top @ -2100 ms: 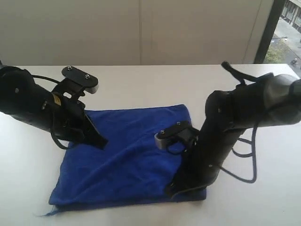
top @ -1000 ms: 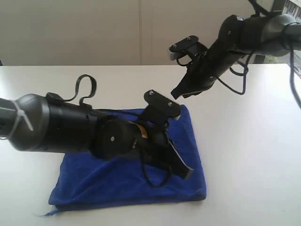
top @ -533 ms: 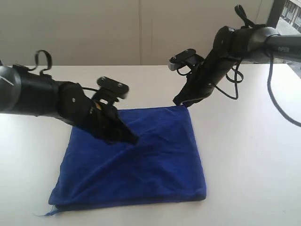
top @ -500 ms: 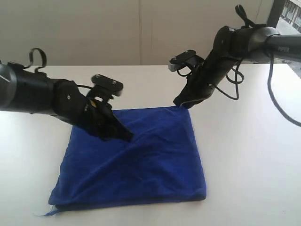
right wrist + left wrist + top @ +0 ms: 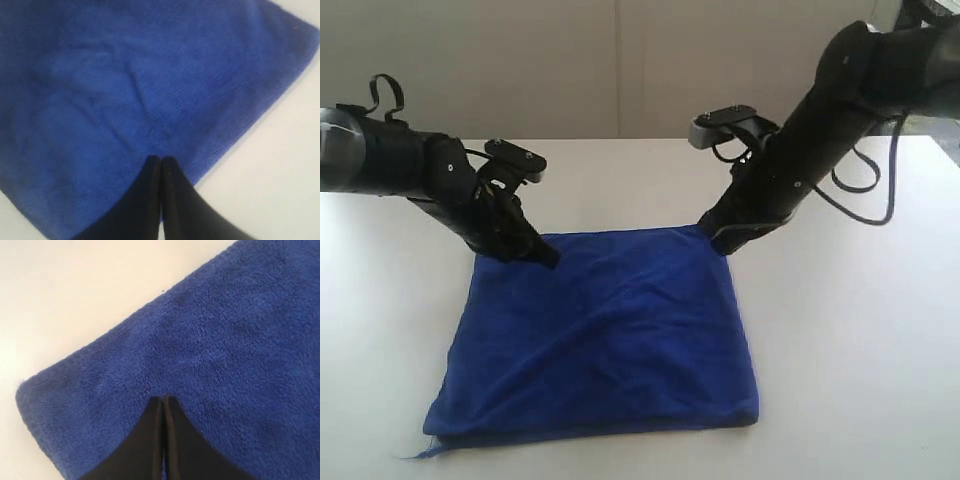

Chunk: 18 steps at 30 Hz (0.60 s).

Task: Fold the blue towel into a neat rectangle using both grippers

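The blue towel [image 5: 610, 340] lies flat on the white table as a roughly square folded pad, slightly wrinkled. My left gripper [image 5: 548, 262] is shut, its tip resting on the cloth near the far left corner. In the left wrist view the closed gripper [image 5: 164, 400] touches the towel [image 5: 225, 340] a little in from that corner, with no cloth between the fingers. My right gripper [image 5: 717, 240] is shut too, held in the air over the towel's right edge. The right wrist view shows this gripper [image 5: 161, 160] just inside the edge of the towel [image 5: 125, 75].
The white table [image 5: 860, 350] stretches bare on every side of the towel. A loose blue thread [image 5: 415, 455] trails from the near left corner. Black cables [image 5: 865, 195] hang off the right arm. A pale wall stands behind the table.
The left arm has pulled back from the towel's left part to its far left corner. The right gripper has risen from the towel's near right to hover over its right edge.
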Each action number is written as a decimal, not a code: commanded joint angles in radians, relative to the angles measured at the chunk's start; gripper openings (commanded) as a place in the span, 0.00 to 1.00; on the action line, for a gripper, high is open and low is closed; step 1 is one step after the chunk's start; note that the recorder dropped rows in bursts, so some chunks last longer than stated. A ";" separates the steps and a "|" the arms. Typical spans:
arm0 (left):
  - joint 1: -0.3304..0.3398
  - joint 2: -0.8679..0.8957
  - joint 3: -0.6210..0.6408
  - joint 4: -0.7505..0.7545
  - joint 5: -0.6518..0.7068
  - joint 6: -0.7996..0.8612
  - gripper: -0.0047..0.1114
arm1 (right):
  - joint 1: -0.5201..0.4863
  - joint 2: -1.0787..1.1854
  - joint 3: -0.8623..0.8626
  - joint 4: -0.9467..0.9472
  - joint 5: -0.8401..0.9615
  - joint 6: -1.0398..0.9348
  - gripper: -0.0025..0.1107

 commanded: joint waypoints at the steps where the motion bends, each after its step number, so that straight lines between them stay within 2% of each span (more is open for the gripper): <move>1: 0.004 0.012 -0.018 0.027 0.031 0.003 0.04 | 0.050 -0.056 0.158 0.000 -0.092 -0.001 0.02; 9: 0.004 0.012 -0.018 0.090 0.056 -0.009 0.04 | 0.068 -0.058 0.346 -0.032 -0.233 0.030 0.02; 18: 0.019 0.024 -0.018 0.098 0.021 -0.009 0.04 | 0.070 -0.058 0.427 -0.021 -0.281 0.032 0.02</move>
